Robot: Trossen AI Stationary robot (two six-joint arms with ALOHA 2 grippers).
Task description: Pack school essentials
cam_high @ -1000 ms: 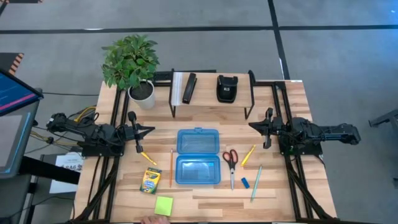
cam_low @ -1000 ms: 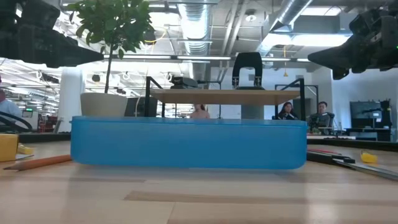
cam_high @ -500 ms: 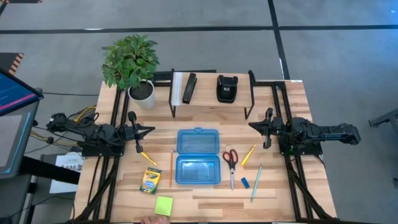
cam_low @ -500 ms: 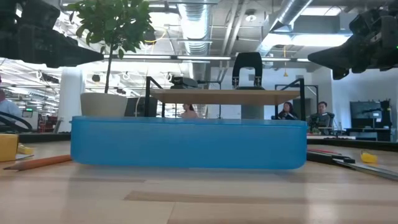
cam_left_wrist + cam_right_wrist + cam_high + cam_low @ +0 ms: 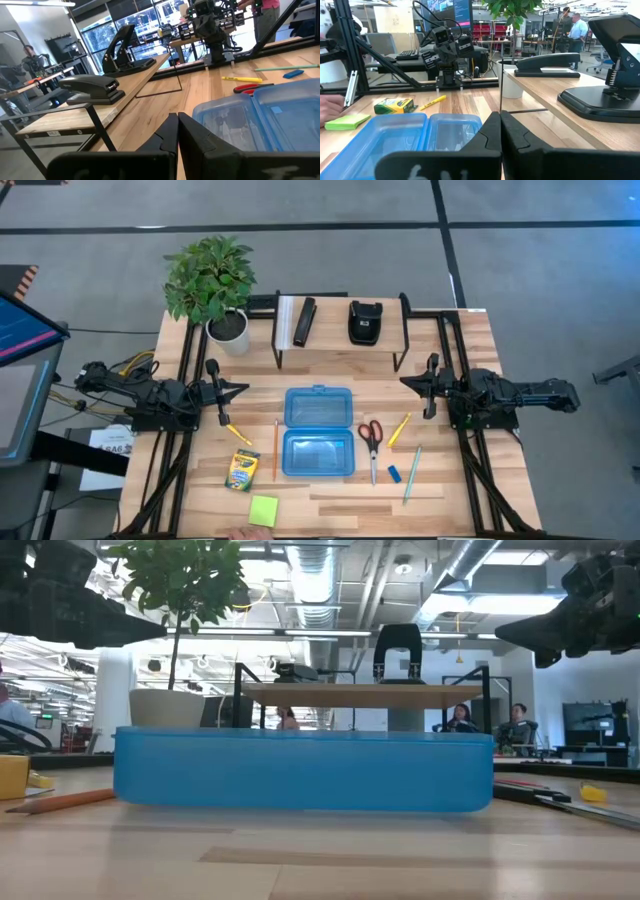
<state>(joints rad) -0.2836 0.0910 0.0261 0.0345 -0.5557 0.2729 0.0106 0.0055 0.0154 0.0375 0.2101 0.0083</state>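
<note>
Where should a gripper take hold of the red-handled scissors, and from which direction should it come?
Probably at the blades, just below the pivot, coming straight down from above. The scissors lie flat and closed on the table, handles toward the shelf, blades pointing to the front edge. The blades form one narrow bar that the fingers can close across; the handle loops are wider. The right gripper is nearer.

The surface (image 5: 330, 375) is showing pale, matt wood with visible grain and plank seams. The hinged case (image 5: 319, 431) is looking like translucent blue plastic, smooth and faintly glossy. The shelf (image 5: 335, 340) is pairing a light wooden board with thin black metal legs. The stapler (image 5: 304, 321) on it is appearing as dark plastic or metal with a slight sheen. The crayon box (image 5: 241, 469) is looking like printed card, and the sticky-note pad (image 5: 264, 510) like matt paper.
</note>
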